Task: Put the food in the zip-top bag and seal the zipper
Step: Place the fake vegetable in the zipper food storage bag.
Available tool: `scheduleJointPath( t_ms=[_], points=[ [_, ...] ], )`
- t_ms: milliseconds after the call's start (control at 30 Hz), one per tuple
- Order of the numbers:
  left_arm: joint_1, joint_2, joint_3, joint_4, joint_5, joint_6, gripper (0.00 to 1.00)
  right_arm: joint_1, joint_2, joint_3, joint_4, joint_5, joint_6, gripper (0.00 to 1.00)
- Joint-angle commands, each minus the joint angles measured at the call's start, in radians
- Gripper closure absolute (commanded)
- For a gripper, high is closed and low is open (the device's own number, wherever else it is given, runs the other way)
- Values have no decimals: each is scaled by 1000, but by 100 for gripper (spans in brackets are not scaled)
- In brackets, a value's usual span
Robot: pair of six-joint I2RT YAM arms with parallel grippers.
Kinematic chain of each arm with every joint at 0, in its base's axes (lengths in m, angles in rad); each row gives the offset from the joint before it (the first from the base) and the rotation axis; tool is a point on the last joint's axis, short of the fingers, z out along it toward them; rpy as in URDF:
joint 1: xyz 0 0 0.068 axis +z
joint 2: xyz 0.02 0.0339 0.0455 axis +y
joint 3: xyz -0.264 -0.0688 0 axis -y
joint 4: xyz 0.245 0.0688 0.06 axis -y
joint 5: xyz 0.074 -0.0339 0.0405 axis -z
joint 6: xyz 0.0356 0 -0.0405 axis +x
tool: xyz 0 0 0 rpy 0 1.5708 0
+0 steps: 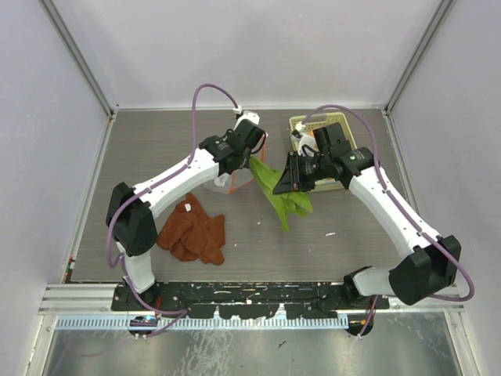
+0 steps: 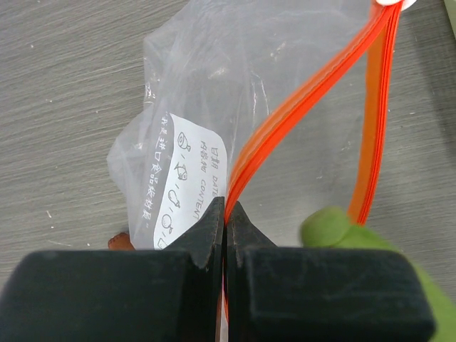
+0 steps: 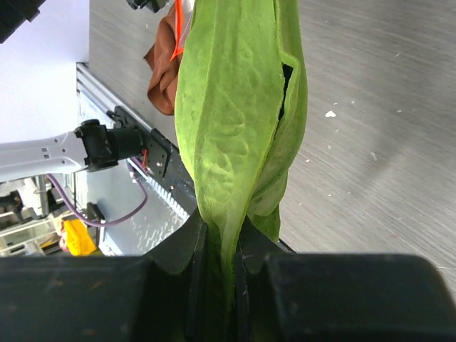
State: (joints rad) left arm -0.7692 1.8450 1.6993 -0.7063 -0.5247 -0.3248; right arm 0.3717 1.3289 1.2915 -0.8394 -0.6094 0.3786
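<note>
The long green leaves (image 3: 228, 107) are reaching toward the parted mouth of the zip-top bag (image 2: 206, 78). Your right hand (image 3: 223, 239) is pinching them toward the leafy end. They are appearing light and floppy, so the firmer stalk is the sound end to lead with. Your left hand (image 2: 226, 217) is clamping one lip of the zipper (image 2: 299, 107), lifting the slippery, flimsy film off the surface (image 2: 64, 85).

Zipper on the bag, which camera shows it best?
Left wrist: the zipper crosses the frame, its two orange strips parted, one pinched in the left end effector. Top external shows only small orange slivers by the left arm; right wrist, a sliver at its top edge.
</note>
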Motion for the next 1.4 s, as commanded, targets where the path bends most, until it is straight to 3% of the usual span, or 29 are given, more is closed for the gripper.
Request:
scheduleJointPath(
  t_ms=[0,500,867,1100,1367],
  points=[
    [2,-38,-14,58,25,7,100,26,7,-18,119,-58,72,99],
    [-85,-101,-109,90,-4,68,100,30,183,0,281,-82,174,99],
    [-117,-178,-133,106,100,110,100,30,233,-19,422,-101,156,99],
    [-151,-188,-133,93,119,103,100,30,238,-66,541,-69,301,99],
    [-167,-202,-137,94,212,47,100,31,217,-199,842,-15,483,99]
  ],
)
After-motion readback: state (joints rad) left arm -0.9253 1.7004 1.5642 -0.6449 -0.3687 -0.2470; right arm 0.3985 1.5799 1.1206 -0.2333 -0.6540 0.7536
